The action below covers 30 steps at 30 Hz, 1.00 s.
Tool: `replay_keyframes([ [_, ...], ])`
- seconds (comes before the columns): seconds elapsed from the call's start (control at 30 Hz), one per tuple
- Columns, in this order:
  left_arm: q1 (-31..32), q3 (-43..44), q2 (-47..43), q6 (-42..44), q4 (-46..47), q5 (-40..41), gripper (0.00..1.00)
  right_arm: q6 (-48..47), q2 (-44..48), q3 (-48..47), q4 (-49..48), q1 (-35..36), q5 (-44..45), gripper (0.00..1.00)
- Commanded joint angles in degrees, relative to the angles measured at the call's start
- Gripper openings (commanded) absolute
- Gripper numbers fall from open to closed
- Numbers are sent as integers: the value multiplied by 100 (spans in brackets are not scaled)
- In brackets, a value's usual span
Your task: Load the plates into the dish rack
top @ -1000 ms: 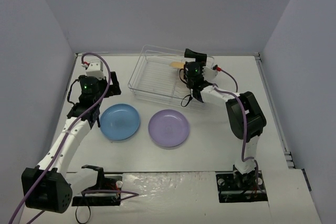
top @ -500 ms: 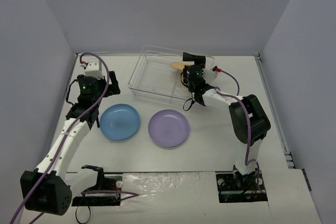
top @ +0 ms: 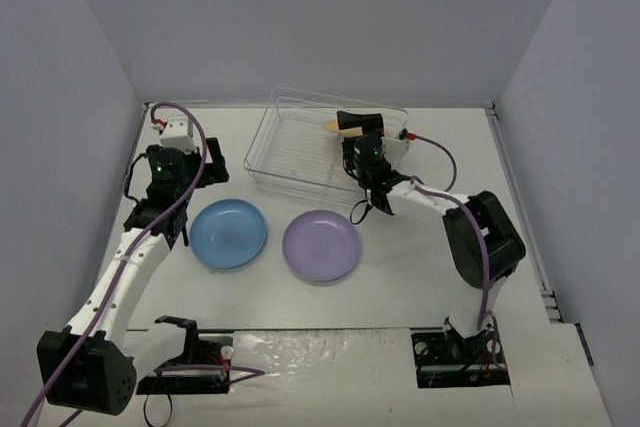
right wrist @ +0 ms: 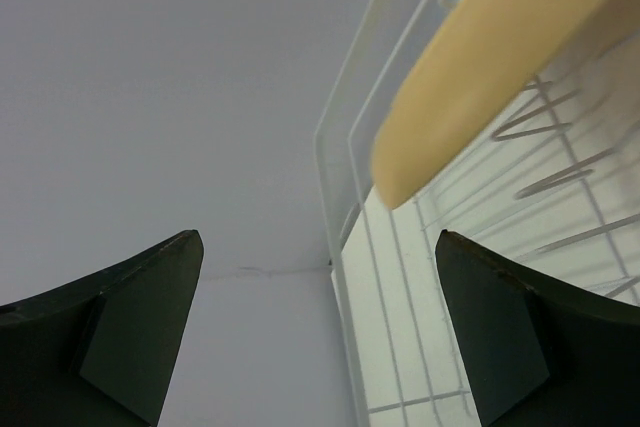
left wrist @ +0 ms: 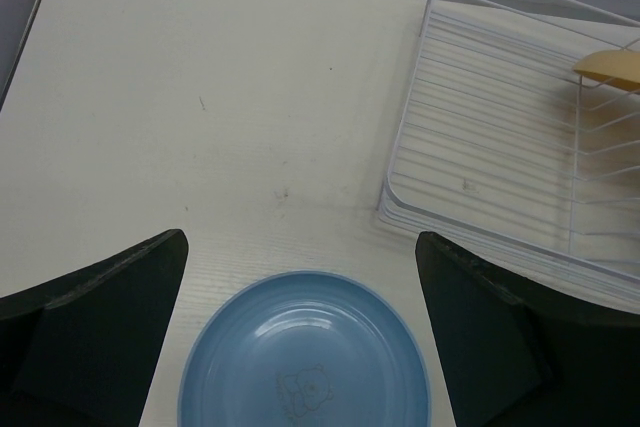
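Note:
The light blue plate [top: 229, 232] [left wrist: 305, 357] lies flat on the table, left of the lavender plate [top: 321, 245]. The yellow-orange plate [top: 336, 125] [right wrist: 490, 57] stands on edge among the dividers of the wire dish rack [top: 290, 152] [left wrist: 480, 127] [right wrist: 345, 177]. My left gripper [top: 197, 190] [left wrist: 300, 239] hovers open just beyond the blue plate's far rim, holding nothing. My right gripper [top: 352, 167] [right wrist: 318, 237] is open and empty at the rack's right side, close beside the yellow plate without touching it.
The rack stands at the back centre, near the rear wall. Grey walls close in the table on the left, back and right. Purple cables trail along both arms.
My right gripper has shifted a little left and toward the near side beside the yellow plate, its elbow swinging right. The left arm has barely moved. No plate has moved.

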<state>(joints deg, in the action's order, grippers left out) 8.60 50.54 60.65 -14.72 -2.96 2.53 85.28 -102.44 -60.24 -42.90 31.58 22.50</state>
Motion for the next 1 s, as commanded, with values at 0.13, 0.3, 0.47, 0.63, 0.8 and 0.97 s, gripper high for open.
replay_keyframes([
  [0.13,-51,610,-169,-337,-274,-81,97,-970,1383,616,-294,138,-128,100],
  [0.3,-46,578,-282,-482,-491,-126,97,-2086,2027,830,64,487,-485,100],
  [0.47,-51,511,-458,-1083,-1266,190,97,-5075,2506,232,1639,1467,-865,100],
  [0.63,-57,252,-631,-1800,-1709,346,97,-6332,2509,-393,4404,2784,378,100],
  [0.8,-57,-123,-874,-2119,-1568,365,97,-5484,2279,-497,5997,3279,1185,100],
  [0.97,-60,-263,-967,-2166,-1662,500,97,-4539,2677,297,6446,3280,1090,100],
])
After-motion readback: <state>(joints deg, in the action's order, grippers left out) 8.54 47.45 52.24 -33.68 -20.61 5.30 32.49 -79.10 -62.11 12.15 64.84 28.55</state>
